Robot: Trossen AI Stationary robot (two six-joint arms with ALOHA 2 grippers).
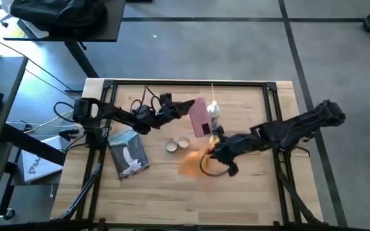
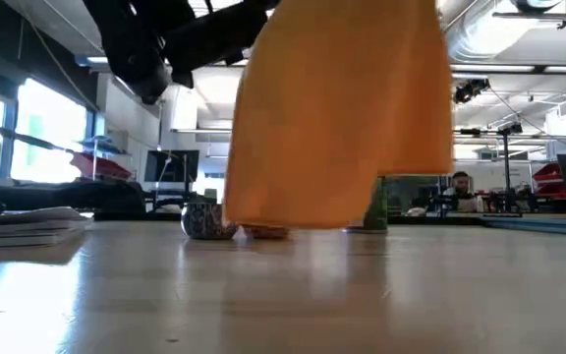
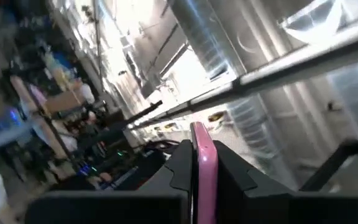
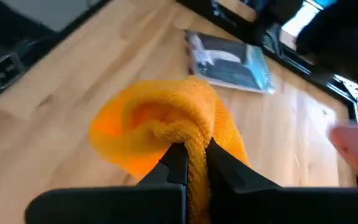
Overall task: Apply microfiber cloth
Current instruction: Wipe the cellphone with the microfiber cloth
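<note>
High view: the wooden table (image 1: 249,186) fills the middle. The left gripper (image 1: 186,107) reaches in from nine o'clock and pinches a flat pink object (image 1: 199,117) just above the table's centre. A white bottle (image 1: 214,114) stands touching the pink object's three o'clock side. The right gripper (image 1: 212,154) comes from three o'clock and sits just below the bottle, with the orange cloth (image 1: 191,163) bunched under it toward seven o'clock. Two small round tins (image 1: 177,145) lie just beside the cloth at ten o'clock, and a grey-and-white packet (image 1: 128,152) lies flat toward nine o'clock of them.

Low view: the cloth (image 2: 337,108) hangs in front, filling the upper centre, its lower edge close above the tabletop. A tin (image 2: 204,218) sits behind it at seven o'clock. A person (image 2: 457,187) shows in the room far behind, at three o'clock.

Left wrist view: the fingers (image 3: 229,168) are pressed on the pink object (image 3: 204,174), seen edge-on, standing between them.

Right wrist view: the fingers (image 4: 174,163) are clamped on a fold of the cloth (image 4: 160,130), which hangs bunched over the table, with the packet (image 4: 229,62) beyond it.
</note>
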